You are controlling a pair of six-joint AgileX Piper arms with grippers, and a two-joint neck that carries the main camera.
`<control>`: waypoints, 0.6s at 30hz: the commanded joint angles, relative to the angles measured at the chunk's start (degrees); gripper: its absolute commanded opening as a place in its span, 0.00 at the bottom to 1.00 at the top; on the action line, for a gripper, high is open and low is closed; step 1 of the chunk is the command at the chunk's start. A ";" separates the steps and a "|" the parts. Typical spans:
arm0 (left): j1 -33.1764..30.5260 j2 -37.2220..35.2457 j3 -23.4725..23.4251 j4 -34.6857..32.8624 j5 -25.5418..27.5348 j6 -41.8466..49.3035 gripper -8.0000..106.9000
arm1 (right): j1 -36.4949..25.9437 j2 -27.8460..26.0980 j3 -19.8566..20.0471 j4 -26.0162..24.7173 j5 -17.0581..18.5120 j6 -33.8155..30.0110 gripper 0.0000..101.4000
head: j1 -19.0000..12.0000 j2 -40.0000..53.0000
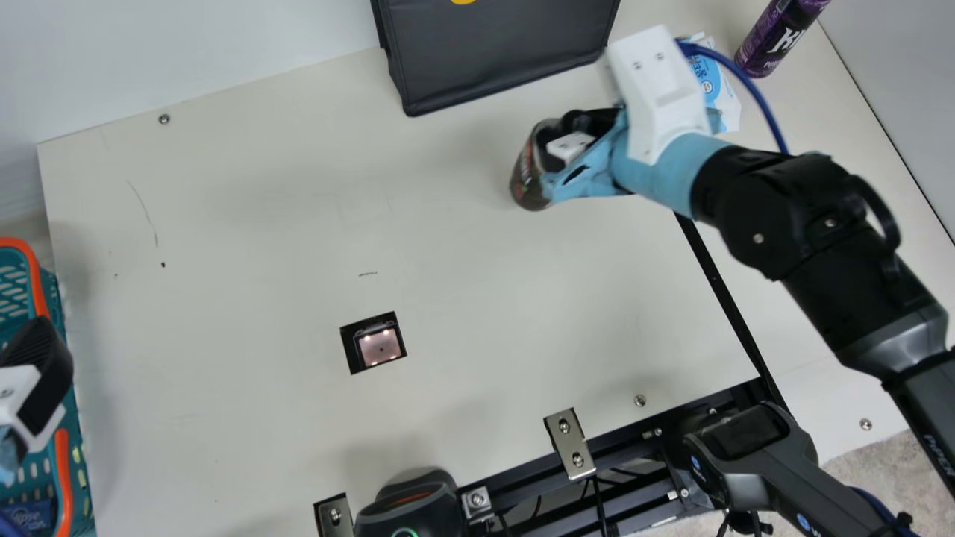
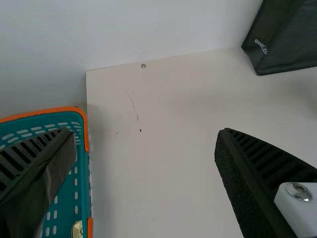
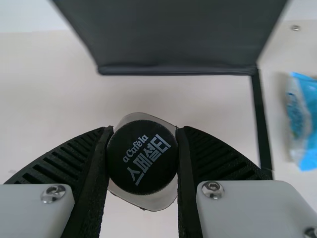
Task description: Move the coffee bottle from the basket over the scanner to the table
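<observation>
In the main view my right gripper [image 1: 574, 145] holds the dark coffee bottle [image 1: 525, 177] by its upper part, near the black bag at the back; whether its base touches the table I cannot tell. Seen from the right wrist, the bottle's black cap [image 3: 142, 157] sits between the two fingers of my right gripper [image 3: 142, 133], which press on it from both sides. My left gripper [image 1: 37, 380] is at the far left by the teal basket [image 1: 77, 447]. Its own wrist view has the left gripper [image 2: 146, 134] wide open and empty beside the basket [image 2: 83, 183]. The scanner window [image 1: 379, 346] lies mid-table.
A black bag [image 1: 500, 52] stands at the back. A blue-white packet [image 1: 727, 93] and a purple bottle [image 1: 776, 41] are at the back right, beyond my right gripper. Along the front edge are a black device [image 1: 410, 514], metal brackets [image 1: 569, 444] and a handheld scanner [image 1: 753, 447].
</observation>
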 commanded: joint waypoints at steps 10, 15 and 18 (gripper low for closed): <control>0.00 0.00 0.00 0.00 0.00 0.00 0.85 | -23.27 0.58 -0.46 5.55 0.59 -9.30 0.00 | -1.75 -0.13; 0.00 0.00 0.00 0.00 0.00 0.00 0.85 | -29.45 0.91 -0.79 5.26 0.21 -10.83 0.00 | -1.75 -0.13; 0.00 0.00 0.00 0.00 0.00 0.00 0.85 | -32.51 1.03 -0.94 5.03 0.03 -11.37 0.00 | -1.75 -0.13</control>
